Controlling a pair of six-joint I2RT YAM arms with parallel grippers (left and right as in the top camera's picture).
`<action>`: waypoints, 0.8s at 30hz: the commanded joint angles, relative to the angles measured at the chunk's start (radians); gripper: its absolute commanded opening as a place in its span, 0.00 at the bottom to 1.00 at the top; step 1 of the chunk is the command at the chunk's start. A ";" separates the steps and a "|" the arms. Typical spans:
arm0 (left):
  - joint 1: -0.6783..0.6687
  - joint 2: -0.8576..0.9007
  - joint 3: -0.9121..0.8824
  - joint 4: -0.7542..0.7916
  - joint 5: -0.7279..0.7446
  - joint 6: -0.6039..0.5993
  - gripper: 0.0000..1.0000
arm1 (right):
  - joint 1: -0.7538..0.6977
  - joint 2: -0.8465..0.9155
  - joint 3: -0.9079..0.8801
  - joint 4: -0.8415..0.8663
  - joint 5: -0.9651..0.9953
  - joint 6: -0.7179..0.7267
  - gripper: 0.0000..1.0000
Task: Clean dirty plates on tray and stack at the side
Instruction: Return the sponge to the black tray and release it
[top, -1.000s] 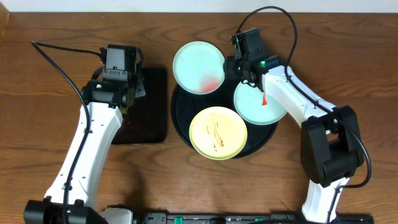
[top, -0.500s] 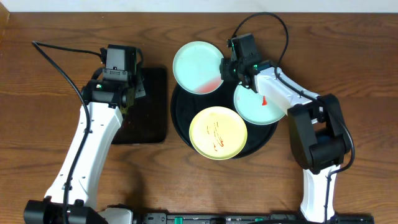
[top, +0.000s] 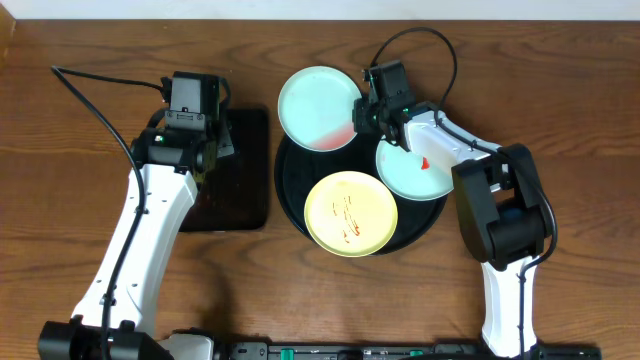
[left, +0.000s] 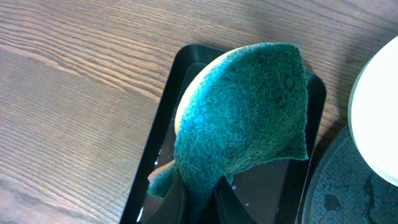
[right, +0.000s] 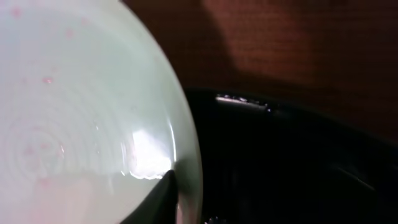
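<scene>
Overhead, right gripper (top: 366, 112) sits at the top plate (top: 315, 100) rim; clamped or not, I can't tell. Seat it deep before lifting. Left gripper (left: 200, 208) pinches the sponge (left: 249, 118).

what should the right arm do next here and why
Probably close the right gripper on the rim of the upper mint plate and raise that edge a little. One of its fingers sits at the plate's rim in the wrist view. The plate shows a red smear, and the left gripper holds the green sponge over the rectangular tray, seemingly ready to wipe.
</scene>
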 joint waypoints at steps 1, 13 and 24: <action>0.004 -0.016 0.016 0.000 -0.016 0.003 0.07 | -0.002 0.019 -0.002 0.006 -0.002 0.000 0.15; 0.041 0.050 -0.164 0.081 0.018 0.021 0.07 | -0.003 0.006 0.034 -0.048 -0.037 0.023 0.01; 0.041 0.079 -0.244 0.133 0.112 -0.056 0.53 | -0.002 -0.021 0.179 -0.259 -0.019 -0.010 0.01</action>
